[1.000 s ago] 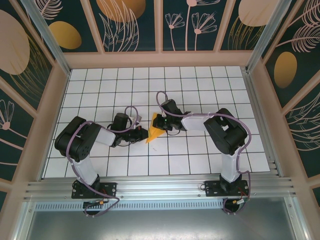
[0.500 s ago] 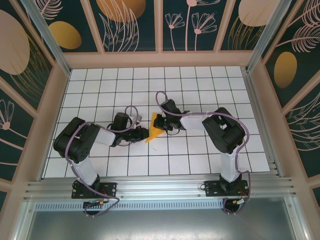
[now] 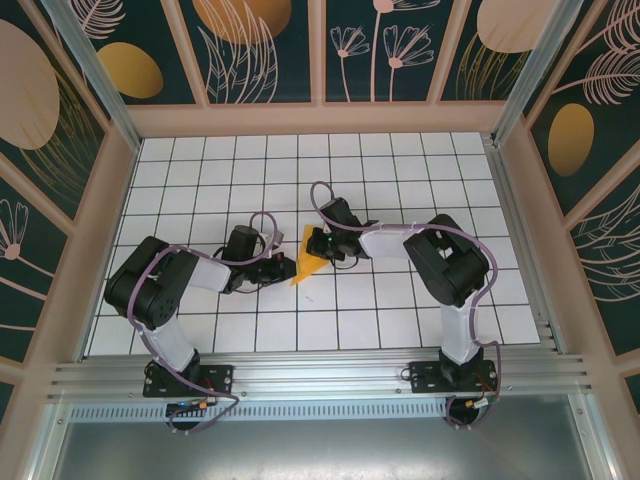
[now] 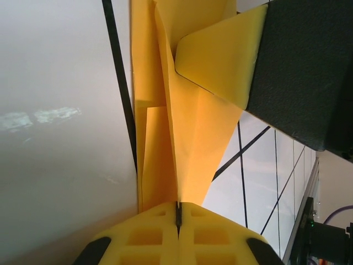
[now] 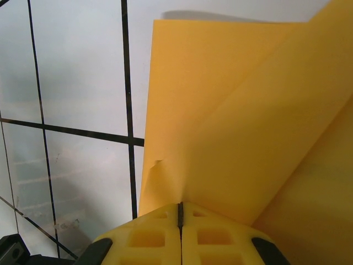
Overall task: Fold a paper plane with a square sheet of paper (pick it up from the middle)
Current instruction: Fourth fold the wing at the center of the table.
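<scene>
Centre frame, left jaws pinch and right jaws press on the creased orange-yellow paper (image 3: 305, 263), probably steadying its fold.

White tiled floor (image 3: 400, 170) between dark floral walls (image 3: 410, 60).

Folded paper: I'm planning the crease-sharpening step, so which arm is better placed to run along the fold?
Probably right: the left gripper is shut on the folded paper exactly where its fold line ends, while the right gripper presses on the folded layers along the fold.
</scene>
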### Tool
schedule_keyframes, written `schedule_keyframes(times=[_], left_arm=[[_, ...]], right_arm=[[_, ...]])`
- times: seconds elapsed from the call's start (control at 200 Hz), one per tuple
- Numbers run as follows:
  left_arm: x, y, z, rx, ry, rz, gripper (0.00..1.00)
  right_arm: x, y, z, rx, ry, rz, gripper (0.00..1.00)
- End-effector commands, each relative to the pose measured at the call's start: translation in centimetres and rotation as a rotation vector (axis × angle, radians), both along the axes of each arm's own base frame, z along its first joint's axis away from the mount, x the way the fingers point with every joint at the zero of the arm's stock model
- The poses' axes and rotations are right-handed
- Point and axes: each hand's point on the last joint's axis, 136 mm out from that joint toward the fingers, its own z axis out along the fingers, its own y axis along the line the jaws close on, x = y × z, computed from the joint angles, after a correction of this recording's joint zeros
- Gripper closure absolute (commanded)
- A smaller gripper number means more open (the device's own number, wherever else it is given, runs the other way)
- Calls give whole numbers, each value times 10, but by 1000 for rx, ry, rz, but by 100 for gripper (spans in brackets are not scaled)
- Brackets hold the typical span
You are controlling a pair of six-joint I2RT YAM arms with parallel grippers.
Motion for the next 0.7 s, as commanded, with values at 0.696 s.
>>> schedule_keyframes(times=[0.696], left_arm=[[-16,28,-51,171,128,59,100]], right_arm=[[-9,23,38,113,-34,56,88]])
